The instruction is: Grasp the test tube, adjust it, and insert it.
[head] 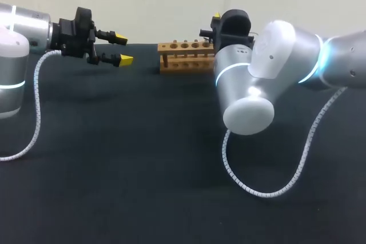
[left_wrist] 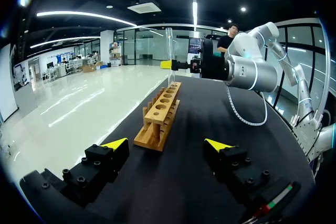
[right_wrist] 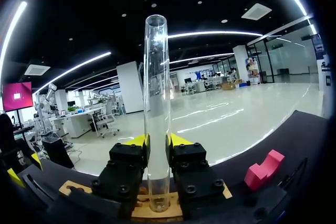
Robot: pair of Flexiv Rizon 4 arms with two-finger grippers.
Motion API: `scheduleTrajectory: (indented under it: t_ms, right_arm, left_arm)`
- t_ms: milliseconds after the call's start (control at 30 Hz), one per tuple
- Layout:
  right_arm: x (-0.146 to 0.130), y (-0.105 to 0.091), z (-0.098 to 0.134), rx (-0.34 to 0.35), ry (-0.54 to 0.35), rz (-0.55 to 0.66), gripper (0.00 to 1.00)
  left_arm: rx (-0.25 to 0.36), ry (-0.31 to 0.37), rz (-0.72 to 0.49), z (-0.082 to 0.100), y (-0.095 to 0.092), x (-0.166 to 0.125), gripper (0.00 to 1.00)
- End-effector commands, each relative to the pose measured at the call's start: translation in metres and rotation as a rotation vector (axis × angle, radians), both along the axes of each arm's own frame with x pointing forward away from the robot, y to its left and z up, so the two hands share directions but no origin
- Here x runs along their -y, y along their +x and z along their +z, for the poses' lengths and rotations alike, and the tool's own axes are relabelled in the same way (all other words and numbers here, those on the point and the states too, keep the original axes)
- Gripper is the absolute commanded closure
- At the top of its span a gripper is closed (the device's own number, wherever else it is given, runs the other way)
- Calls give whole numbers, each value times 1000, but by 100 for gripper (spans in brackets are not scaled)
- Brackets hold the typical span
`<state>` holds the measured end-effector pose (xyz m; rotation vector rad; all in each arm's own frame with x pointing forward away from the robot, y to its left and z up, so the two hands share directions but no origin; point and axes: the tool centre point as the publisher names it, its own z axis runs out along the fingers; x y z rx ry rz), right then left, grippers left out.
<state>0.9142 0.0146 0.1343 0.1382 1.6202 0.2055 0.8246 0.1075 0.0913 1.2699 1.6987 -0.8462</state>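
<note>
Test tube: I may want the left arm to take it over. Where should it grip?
Probably the bare upper half of the tube, above the right gripper, coming in level from the side: it stands upright, clamped low, so only that length is free.

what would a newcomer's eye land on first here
The clear test tube stands upright, clamped in the right gripper, its lower end at the wooden rack near the far edge of the table. Next comes the left gripper, open and empty, apart from the rack.
</note>
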Motion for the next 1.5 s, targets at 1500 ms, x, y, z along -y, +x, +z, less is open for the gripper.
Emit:
scheduleTrajectory:
  t_ms: [1500]
  right_arm:
    - [-9,-10,-31,65,-54,90,100]
  left_arm:
    - [5,-2,2,-1,-1,0,0]
